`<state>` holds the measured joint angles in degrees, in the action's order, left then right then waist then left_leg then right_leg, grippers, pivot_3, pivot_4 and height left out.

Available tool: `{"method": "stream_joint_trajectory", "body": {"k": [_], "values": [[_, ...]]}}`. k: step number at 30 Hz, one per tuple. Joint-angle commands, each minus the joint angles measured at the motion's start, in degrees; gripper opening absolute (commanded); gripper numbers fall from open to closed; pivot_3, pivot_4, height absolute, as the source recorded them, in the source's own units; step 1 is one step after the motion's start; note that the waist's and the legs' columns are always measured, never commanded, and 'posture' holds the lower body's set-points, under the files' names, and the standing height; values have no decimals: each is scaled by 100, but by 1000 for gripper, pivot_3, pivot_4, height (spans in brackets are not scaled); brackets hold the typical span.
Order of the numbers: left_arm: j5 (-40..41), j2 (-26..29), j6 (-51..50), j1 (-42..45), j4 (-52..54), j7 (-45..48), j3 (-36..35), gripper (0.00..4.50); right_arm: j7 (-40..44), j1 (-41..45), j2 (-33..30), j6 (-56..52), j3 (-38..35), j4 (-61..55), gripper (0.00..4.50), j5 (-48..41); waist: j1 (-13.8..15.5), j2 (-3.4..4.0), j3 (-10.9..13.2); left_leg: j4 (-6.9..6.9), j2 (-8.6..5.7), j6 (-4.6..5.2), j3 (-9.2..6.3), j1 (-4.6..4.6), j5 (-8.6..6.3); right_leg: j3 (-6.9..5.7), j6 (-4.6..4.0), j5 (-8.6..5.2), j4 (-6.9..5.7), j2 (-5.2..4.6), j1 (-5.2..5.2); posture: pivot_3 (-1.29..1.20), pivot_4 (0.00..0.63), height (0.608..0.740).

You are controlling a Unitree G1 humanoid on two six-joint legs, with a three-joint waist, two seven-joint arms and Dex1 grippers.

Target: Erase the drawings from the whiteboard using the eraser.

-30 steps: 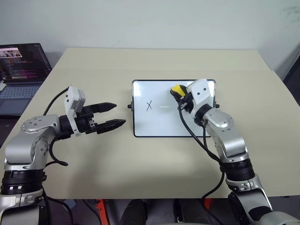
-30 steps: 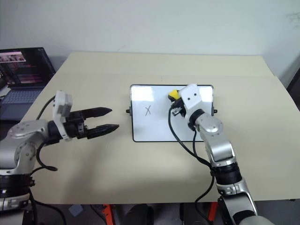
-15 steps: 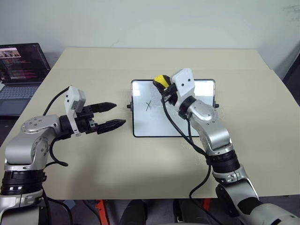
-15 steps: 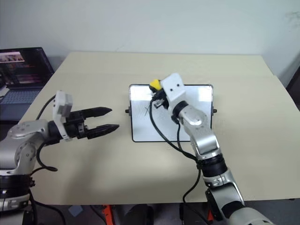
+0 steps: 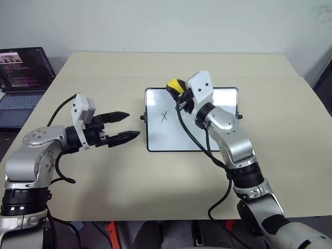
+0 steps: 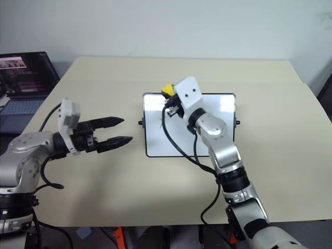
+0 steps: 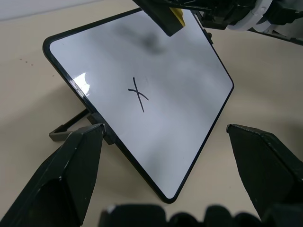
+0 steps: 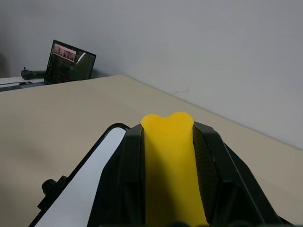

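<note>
In your left eye view, the whiteboard point(image 5: 191, 120) lies at the center of the beige counter point(image 5: 155, 176), with 1 drawing, a black X point(image 5: 164, 116), on its left part. Your right end effector point(image 5: 175, 89) sits over the board's upper left edge, clamped on the yellow eraser point(image 5: 174, 85), which pokes out above the frame. Your left end effector point(image 5: 124, 126) is left of center, level, its 2 black fingers apart and aimed at the board's left edge, just short of the small knob point(image 5: 142, 118) there. A laptop point(image 5: 23, 78) with a lit screen stands at the far left edge. In your left wrist view, the board point(image 7: 142, 101) fills the middle, tilted across the frame, with the X point(image 7: 138, 94) near its center; the 2 spread fingers point(image 7: 66, 175) flank the lower corners, and the eraser point(image 7: 176, 16) in the right end effector shows at the top, above the board. In your right wrist view, the eraser point(image 8: 171, 165) rises from the bottom center, pinched between 2 black fingers point(image 8: 118, 179); a corner of the board point(image 8: 90, 175) shows at lower left and the laptop point(image 8: 70, 61) at upper left.
</note>
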<state>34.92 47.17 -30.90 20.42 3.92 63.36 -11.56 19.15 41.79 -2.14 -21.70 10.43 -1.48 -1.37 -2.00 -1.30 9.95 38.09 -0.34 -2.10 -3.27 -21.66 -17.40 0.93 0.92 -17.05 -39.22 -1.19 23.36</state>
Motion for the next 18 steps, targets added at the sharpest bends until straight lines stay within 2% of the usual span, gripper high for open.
{"method": "stream_joint_trajectory", "body": {"k": [1,18], "values": [[11,59,48,66,135,28,-52,4500,11,143,85,254,42,-22,1099,-22,-2,0,0,0,0,-4,0,-6,2,0,0,0,0,0,5,0,150,740],[-72,68,111,190,3,180,2,4500,234,206,74,883,710,1031,1099,535,-34,0,0,-1,-1,-19,3,-18,11,0,0,0,7,0,13,0,150,740]]}}
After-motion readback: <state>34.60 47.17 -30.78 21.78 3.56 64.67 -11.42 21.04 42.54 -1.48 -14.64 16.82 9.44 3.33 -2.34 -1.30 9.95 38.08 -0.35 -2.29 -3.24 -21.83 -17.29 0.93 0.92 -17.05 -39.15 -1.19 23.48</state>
